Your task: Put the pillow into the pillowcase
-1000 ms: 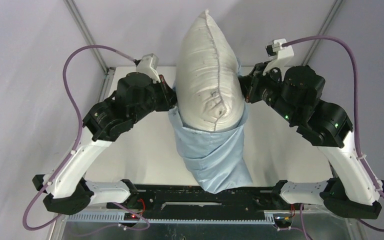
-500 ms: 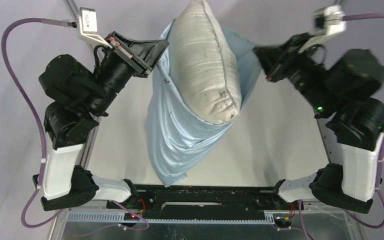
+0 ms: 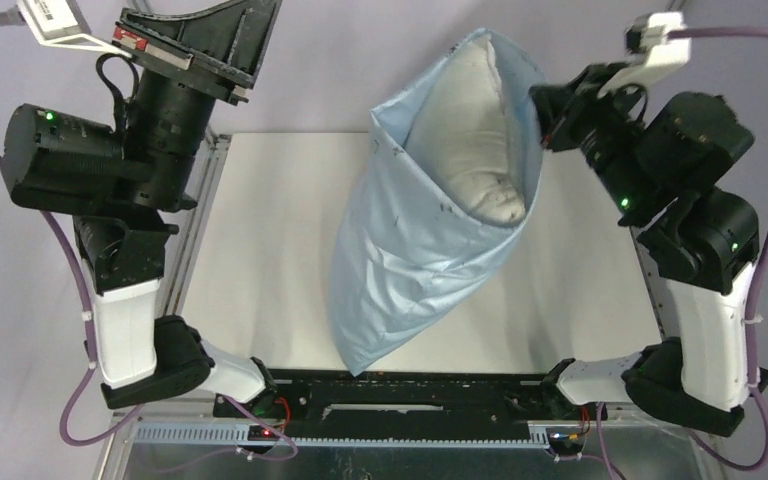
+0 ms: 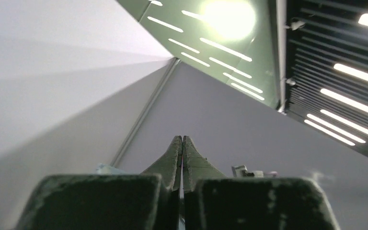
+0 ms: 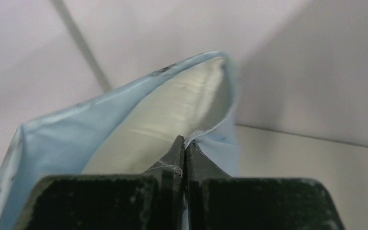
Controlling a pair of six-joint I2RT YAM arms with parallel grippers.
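The light blue pillowcase [image 3: 410, 260] hangs tilted above the table, mouth up, its lower corner near the front edge. Inside it sits the white pillow [image 3: 475, 130], with only its top showing through the open mouth. My right gripper [image 3: 538, 100] is shut on the right hem of the mouth. The right wrist view shows that gripper [image 5: 185, 141] pinching the pillowcase [image 5: 67, 139] hem, with the pillow [image 5: 172, 110] just behind. My left gripper [image 3: 260, 15] is raised high at the upper left, apart from the cloth. In its own view the left gripper [image 4: 182, 139] is shut, with nothing between the fingers.
The white table [image 3: 260, 240] lies under the hanging case, its metal frame rail [image 3: 205, 200] along the left. Both arm bases stand on the black bar [image 3: 410, 395] at the near edge. Grey walls close in the back and sides.
The left arm swung up and away to the left and no longer holds the case's left hem. The pillow has sunk deeper into the case, which now hangs from the right gripper alone.
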